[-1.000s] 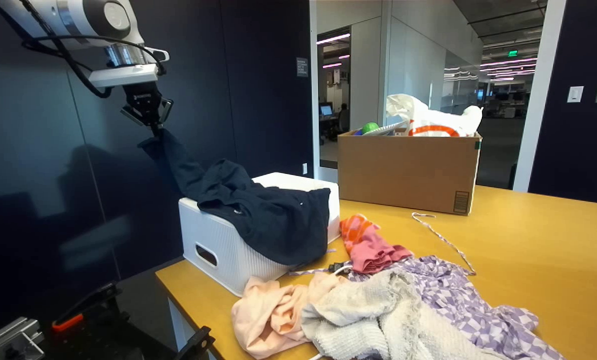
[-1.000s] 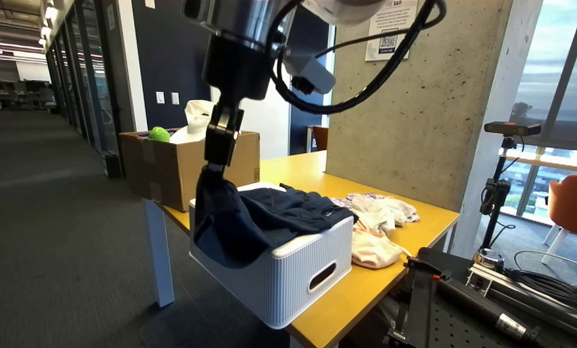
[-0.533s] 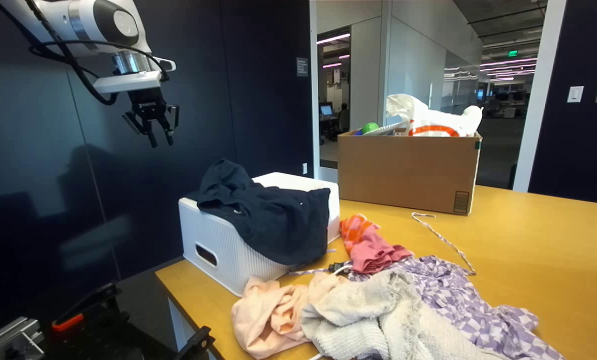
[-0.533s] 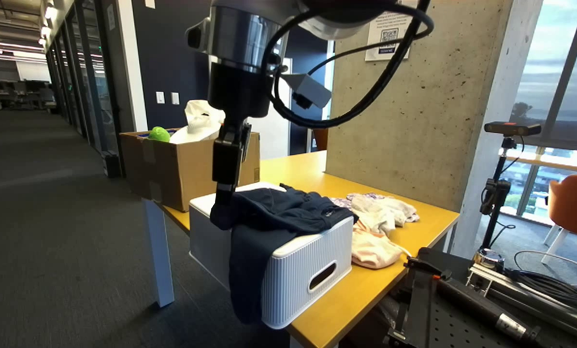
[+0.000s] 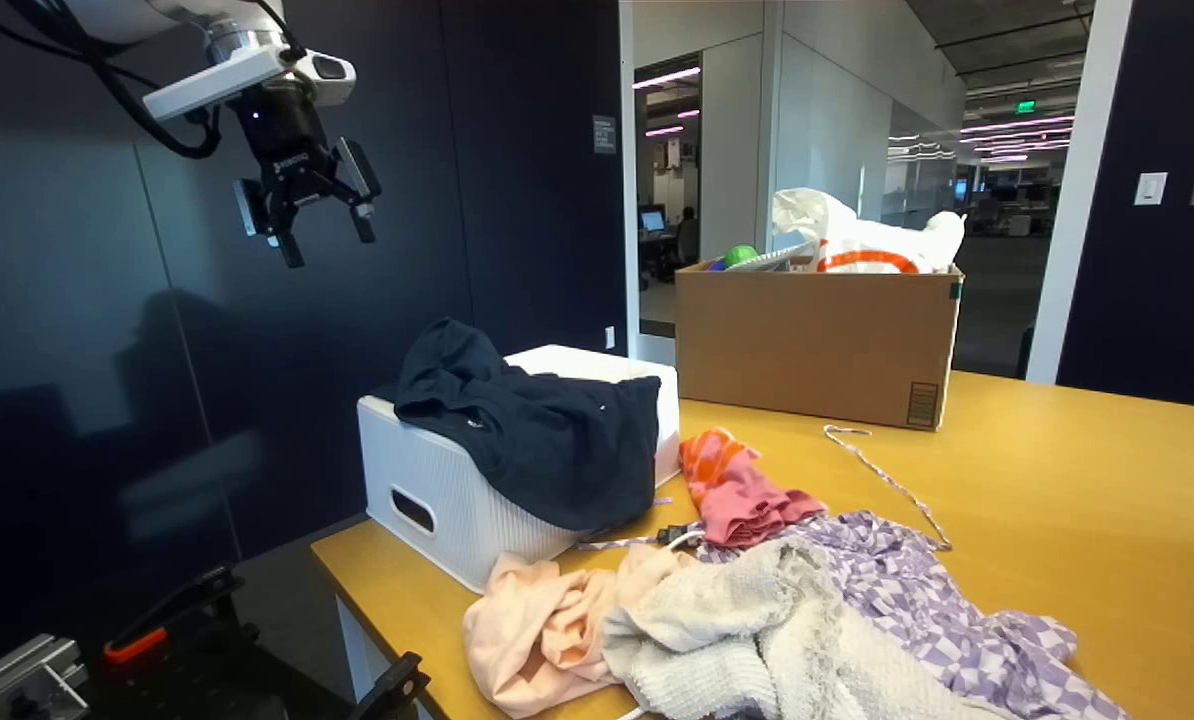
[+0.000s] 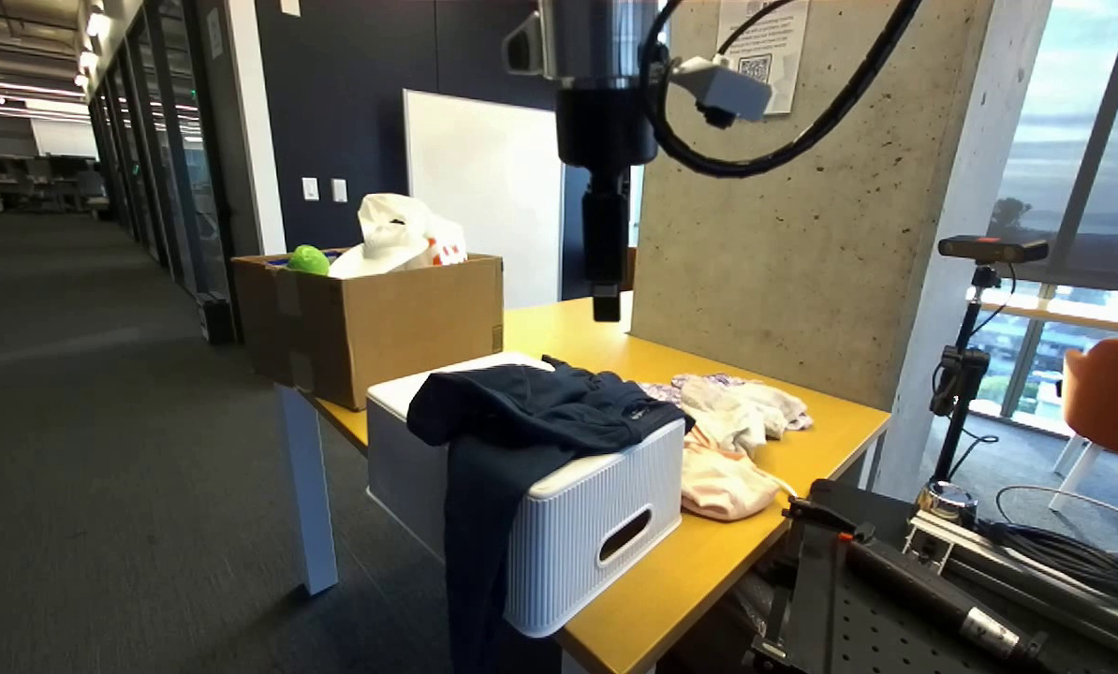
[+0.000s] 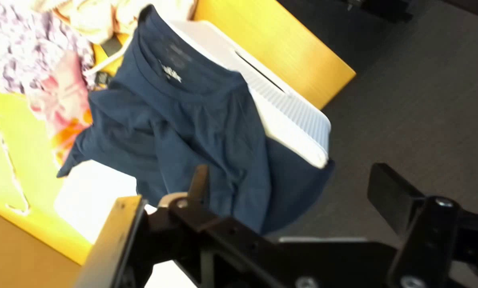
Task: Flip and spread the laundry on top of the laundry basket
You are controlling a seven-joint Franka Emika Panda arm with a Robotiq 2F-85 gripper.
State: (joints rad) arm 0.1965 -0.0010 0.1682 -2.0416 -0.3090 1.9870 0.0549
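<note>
We see the gripper higher than the white basket, its 2 jaws spread apart. The navy shirt lies rumpled across the basket's top, 1 part draped down its outside; other clothes lie beside the basket.

Above the black gripper the wrist gleams silver, and a thick black cable loops. Silver screws stud the gripper's links.
</note>
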